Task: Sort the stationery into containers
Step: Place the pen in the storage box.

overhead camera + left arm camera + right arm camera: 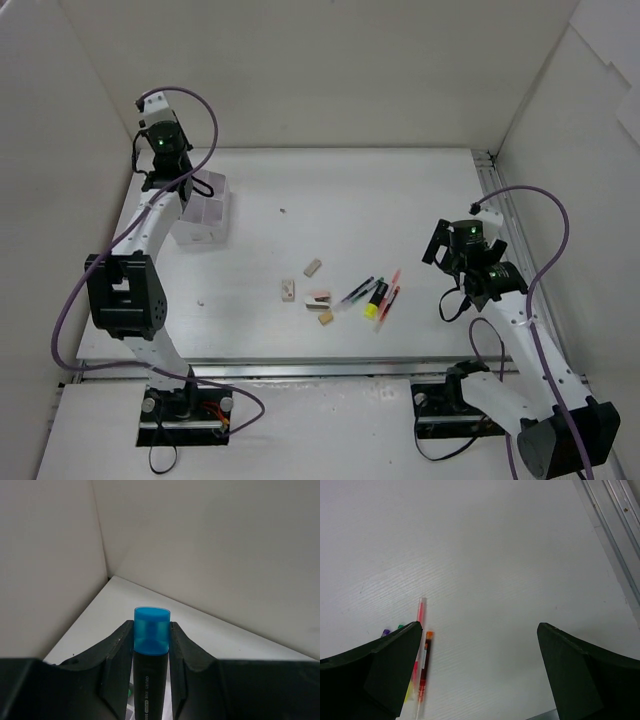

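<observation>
My left gripper [172, 178] is shut on a blue-capped highlighter [151, 630] with a black body and holds it above the white grid box [207, 218] at the far left. My right gripper [440, 252] is open and empty, right of the loose stationery. On the table middle lie small erasers [313, 267], a pink one [318, 297], dark pens [357, 290], a yellow highlighter [372, 309] and red pens [391, 287]. In the right wrist view the open gripper [479, 628] hangs over bare table, with a red pen [424, 664] and a pink pen [421, 611] by its left finger.
White walls close the table at the back and the left. A metal rail [490, 190] runs along the right edge and also shows in the right wrist view [615, 535]. A small speck [283, 211] lies behind the stationery.
</observation>
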